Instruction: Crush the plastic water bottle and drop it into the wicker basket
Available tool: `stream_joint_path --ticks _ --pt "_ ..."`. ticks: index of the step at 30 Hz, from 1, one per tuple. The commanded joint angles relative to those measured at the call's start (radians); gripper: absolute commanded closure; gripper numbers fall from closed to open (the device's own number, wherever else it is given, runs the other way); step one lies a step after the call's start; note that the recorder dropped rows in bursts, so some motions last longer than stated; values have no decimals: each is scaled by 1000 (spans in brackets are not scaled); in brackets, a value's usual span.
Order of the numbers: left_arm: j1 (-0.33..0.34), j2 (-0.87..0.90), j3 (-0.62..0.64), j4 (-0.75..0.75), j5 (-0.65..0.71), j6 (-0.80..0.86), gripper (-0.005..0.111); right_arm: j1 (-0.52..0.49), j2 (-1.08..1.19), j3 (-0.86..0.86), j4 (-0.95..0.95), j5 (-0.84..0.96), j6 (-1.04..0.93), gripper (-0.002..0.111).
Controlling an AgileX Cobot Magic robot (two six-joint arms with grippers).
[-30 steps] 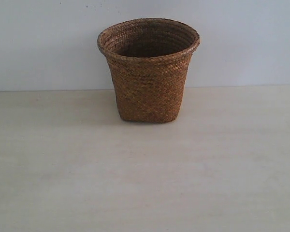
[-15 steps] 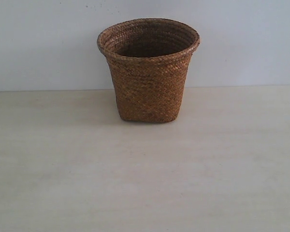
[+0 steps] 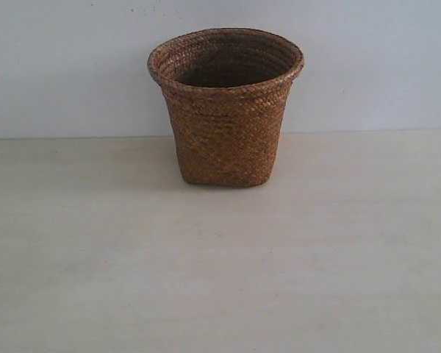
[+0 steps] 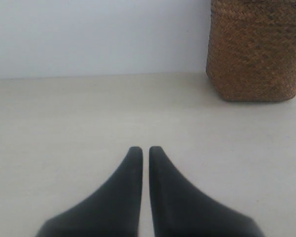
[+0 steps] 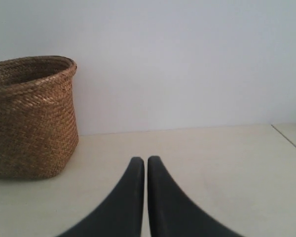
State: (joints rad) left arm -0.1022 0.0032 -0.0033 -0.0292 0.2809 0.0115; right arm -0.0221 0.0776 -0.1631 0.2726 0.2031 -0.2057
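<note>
The brown wicker basket [image 3: 226, 107] stands upright at the back middle of the pale table, near the wall. Its interior is dark and I cannot see what lies inside. The plastic water bottle shows in no view. In the left wrist view my left gripper [image 4: 145, 149] is shut and empty, well above the table, with the basket [image 4: 256, 52] ahead and off to one side. My right gripper [image 5: 145, 160] is likewise shut with nothing in it, and the basket [image 5: 32, 116] stands ahead on its other side. Neither arm appears in the exterior view.
A white wall [image 3: 73, 66] runs behind the table. A table edge or seam [image 5: 288, 139] shows in the right wrist view.
</note>
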Motion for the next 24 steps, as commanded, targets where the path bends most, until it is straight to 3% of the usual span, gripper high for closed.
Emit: stream_joint_path --ticks 1,6,24 --pt "3 -3 3 1 -4 5 103 -7 -35 60 -129 -4 173 108" --pt "3 -3 3 1 -4 5 103 -7 -78 163 -128 2 144 108" --pt "3 -3 3 1 -4 5 103 -7 -78 163 -178 125 144 108"
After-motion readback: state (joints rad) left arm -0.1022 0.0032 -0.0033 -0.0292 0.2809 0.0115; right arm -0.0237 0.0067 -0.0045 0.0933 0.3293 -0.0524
